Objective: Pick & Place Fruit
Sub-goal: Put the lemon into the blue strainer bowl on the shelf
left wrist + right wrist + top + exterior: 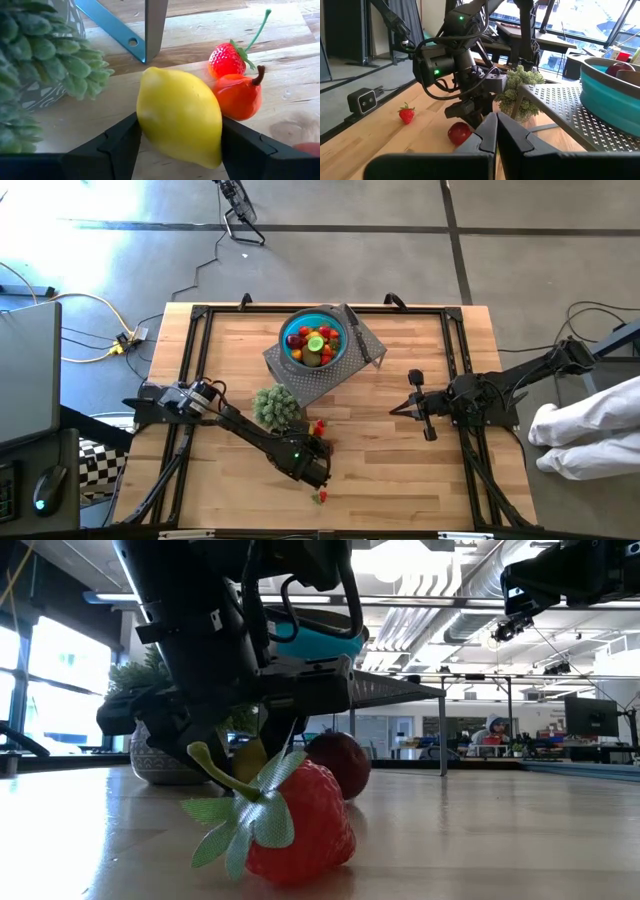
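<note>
Lemon (180,117): yellow, held between the two dark fingers (117,145) of the left gripper (312,448), jaws closed on it from both sides. It sits low over the tabletop (400,470), just in front of the gripper body.

Just past the held lemon, away from the gripper: a small orange-red pear (239,95) with a brown stem, and touching it on the far side a strawberry (227,59) with a long green stalk. Both lie on the tabletop.

To the gripper's near side, toward the tabletop's front edge, a second strawberry (300,825) lies on its side, leaves toward the low camera. A dark red fruit (340,762) rests behind it.

Blue bowl (314,338): stands on a grey perforated stand (300,375), well beyond the left gripper. It holds red, orange and lime green pieces (315,343). A black-handled knife (362,340) lies beside the bowl on the stand.

A potted plant (276,406) is close beside the left arm.

View differences: only the left wrist view shows the grip on the lemon; the high view hides it under the arm. The bowl's contents show fully only from above.

Right gripper (495,132): fingers pressed together, nothing between them, raised over the right half of the tabletop, pointing at the left arm.
</note>
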Controlling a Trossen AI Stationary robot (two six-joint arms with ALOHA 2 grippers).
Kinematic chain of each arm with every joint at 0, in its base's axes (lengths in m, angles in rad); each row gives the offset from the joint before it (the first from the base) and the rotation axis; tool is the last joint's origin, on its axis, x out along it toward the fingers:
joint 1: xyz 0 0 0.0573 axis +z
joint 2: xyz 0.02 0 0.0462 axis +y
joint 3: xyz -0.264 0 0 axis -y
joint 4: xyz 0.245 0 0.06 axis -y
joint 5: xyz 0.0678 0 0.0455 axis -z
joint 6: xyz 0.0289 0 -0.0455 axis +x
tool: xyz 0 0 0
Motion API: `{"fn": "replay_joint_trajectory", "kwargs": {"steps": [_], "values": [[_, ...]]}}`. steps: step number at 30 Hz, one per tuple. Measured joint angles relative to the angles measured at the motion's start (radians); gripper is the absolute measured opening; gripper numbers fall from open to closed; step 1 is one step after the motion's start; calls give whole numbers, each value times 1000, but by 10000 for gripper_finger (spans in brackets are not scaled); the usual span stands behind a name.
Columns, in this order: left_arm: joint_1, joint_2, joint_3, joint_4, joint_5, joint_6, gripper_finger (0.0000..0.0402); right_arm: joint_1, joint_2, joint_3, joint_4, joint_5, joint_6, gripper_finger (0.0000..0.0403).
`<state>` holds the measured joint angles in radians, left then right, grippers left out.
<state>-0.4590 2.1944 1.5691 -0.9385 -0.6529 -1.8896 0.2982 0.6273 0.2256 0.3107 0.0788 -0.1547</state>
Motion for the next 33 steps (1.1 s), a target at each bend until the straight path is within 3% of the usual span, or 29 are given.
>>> {"fn": "replay_joint_trajectory", "kwargs": {"steps": [33], "values": [[15,2,-1,-4,6,-4,235,0,0,0,-1,0,0,3]]}}
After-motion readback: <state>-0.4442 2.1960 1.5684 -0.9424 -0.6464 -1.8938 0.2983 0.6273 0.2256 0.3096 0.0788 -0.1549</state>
